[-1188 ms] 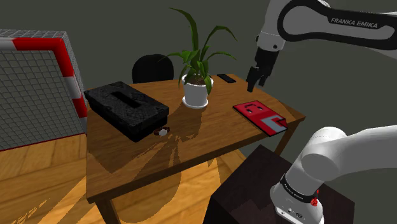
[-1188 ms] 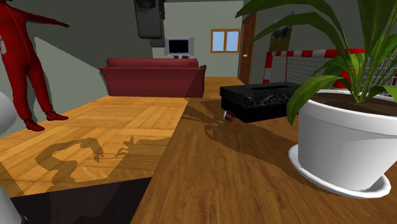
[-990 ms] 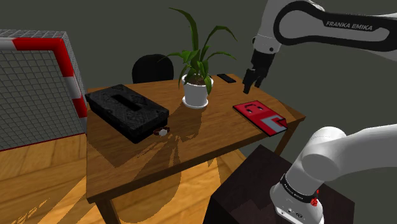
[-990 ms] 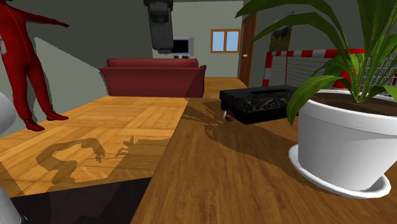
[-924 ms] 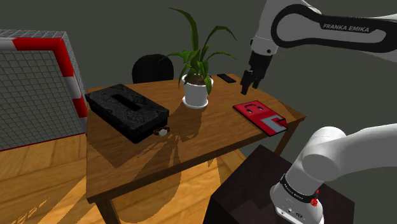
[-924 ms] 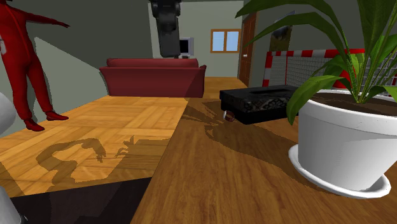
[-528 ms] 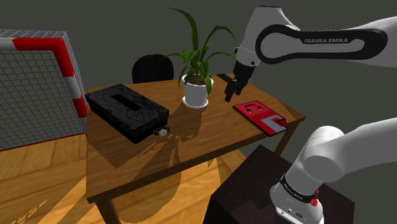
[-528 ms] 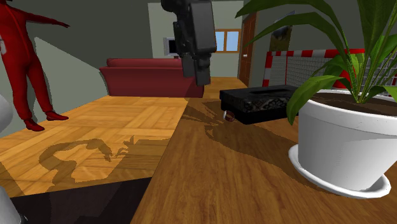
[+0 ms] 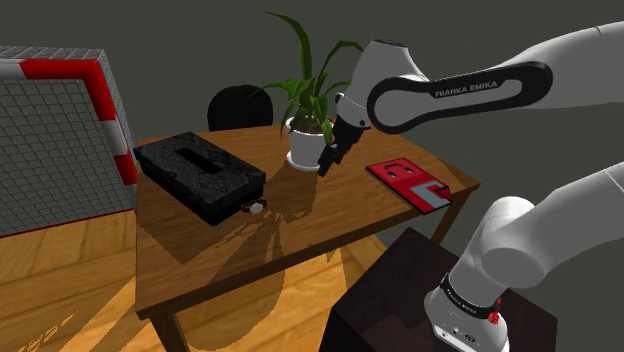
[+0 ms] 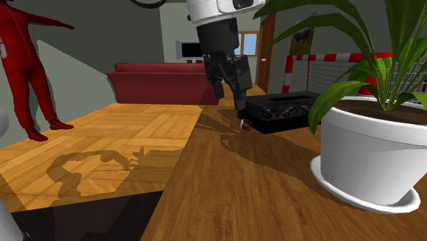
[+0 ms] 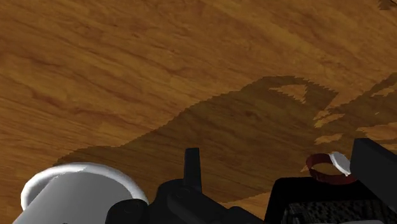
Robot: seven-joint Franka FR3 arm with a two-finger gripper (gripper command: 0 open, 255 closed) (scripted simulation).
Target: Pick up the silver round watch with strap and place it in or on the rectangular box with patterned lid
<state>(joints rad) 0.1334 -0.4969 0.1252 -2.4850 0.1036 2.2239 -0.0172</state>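
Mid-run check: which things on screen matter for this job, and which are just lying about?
For the job:
watch, beside the box
black box with a patterned lid

Lying about:
potted plant
red booklet
dark chair
goal net

Tables: one wooden table (image 9: 230, 260) was in the room.
Boxes: one black rectangular box (image 9: 200, 172) lay on it.
Watches: one watch (image 9: 257, 207), pale-faced with a reddish-brown strap, was there.
Plants: one potted plant (image 9: 308, 140) stood in a white pot.
Flat items: one red flat item (image 9: 410, 182) was counted.
Chairs: one dark chair (image 9: 238, 104) stood behind the table.
Goals: one red-and-white goal (image 9: 70, 140) with a net was seen.
Sofas: one red sofa (image 10: 163, 83) was seen.
Figures: one red figure (image 10: 24, 68) stood on the floor.
Screens: one screen (image 10: 189, 49) was seen.
Windows: one window (image 10: 250, 43) was seen.
Arms: one white arm (image 9: 450, 90) bore one black gripper (image 9: 326, 167).
Stands: one dark stand (image 9: 395, 300) carried the arm.
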